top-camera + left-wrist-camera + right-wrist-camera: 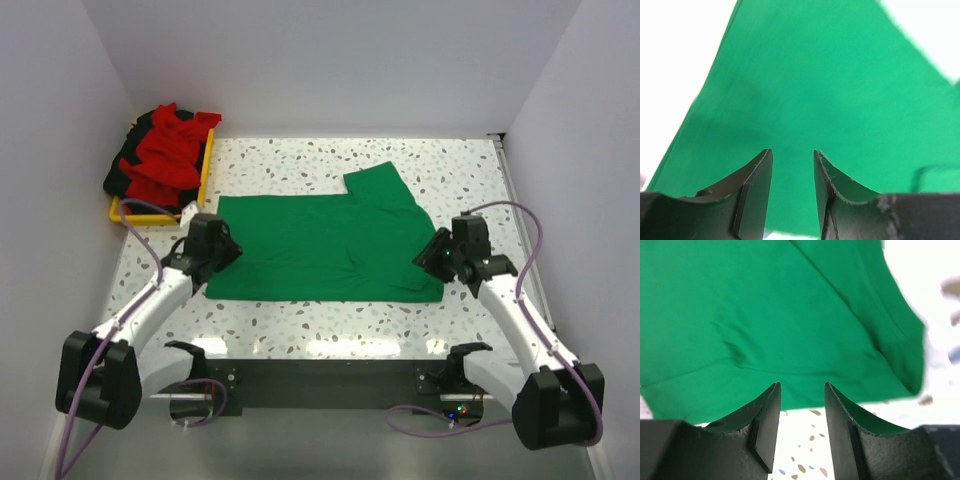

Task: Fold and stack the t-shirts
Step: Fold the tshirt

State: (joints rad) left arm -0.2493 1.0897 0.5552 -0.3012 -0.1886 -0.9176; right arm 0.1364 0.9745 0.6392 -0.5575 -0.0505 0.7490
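Note:
A green t-shirt [325,245] lies partly folded on the speckled table, one sleeve sticking out at its far right. My left gripper [226,252] is open over the shirt's left edge; in the left wrist view the green cloth [830,90] fills the space ahead of its fingers [757,185]. My right gripper [432,255] is open at the shirt's right edge; in the right wrist view the green hem [790,340] lies just beyond its fingertips [771,405], with bare table between them. Neither gripper holds anything.
A yellow tray [207,165] at the far left holds a heap of red and black t-shirts [160,155]. White walls close the table on the left, back and right. A black base plate [320,380] runs along the near edge.

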